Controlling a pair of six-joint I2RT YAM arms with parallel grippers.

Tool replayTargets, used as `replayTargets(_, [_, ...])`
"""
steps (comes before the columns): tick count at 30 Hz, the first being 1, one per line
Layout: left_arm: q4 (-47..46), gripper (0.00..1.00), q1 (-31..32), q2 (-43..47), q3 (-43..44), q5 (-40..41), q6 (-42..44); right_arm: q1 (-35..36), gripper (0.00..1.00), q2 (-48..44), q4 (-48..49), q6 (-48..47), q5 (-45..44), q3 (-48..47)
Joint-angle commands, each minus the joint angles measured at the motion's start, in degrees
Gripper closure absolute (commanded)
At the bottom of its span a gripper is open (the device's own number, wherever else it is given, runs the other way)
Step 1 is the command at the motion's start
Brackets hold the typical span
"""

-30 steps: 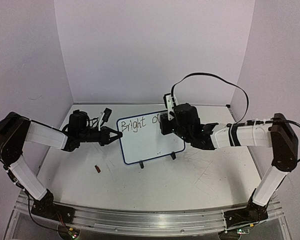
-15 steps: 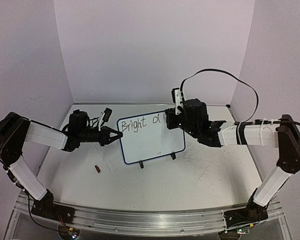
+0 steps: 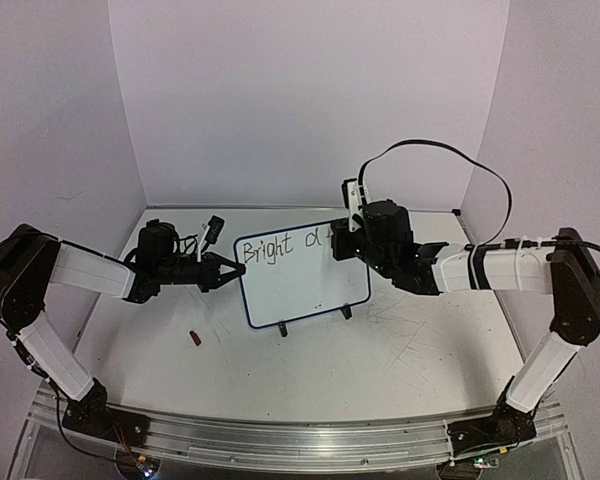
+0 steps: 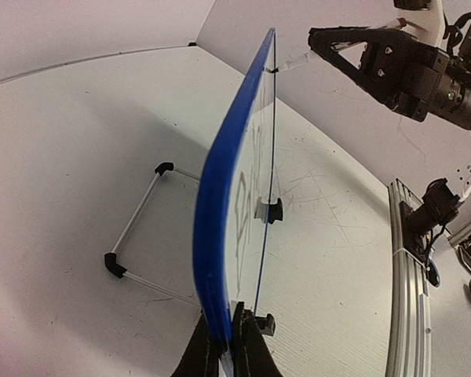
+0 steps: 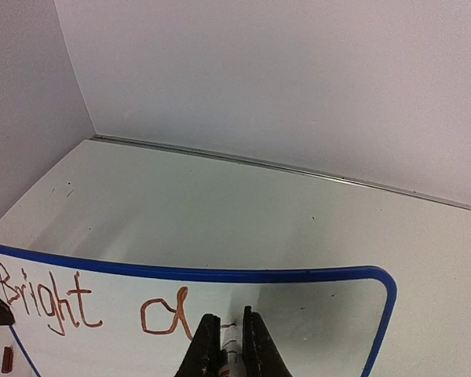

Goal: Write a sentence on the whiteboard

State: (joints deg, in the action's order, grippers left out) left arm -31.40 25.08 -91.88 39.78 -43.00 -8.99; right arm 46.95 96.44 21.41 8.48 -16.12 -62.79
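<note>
Slightly leftward along the top line goes my right claw (image 3: pixel 346 242), shut on the marker (image 4: pixel 293 64), whose tip meets the whiteboard (image 3: pixel 305 290), propped upright between both claws. My left claw (image 3: pixel 236 270) pinches its left rim so it cannot slide. So far the sentence (image 3: pixel 282 245) reads "Bright d"; my fingers (image 5: pixel 208 345) hide the newest stroke.

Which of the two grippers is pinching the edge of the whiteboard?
The left gripper: its jaws clamp the whiteboard at its left edge, while the right gripper holds a marker at the writing face.
</note>
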Motion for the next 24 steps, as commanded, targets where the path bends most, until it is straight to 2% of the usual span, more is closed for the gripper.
replayTargets(1, [0.8,1.00,-0.4,0.6,2.2,5.0,4.1,0.1,1.00,0.8,1.8,-0.9,-1.8,-3.1])
replayTargets(24, [0.9,1.00,-0.5,0.6,2.3,5.1,4.3,1.0,1.00,2.0,-0.2,1.1,2.7,-2.7])
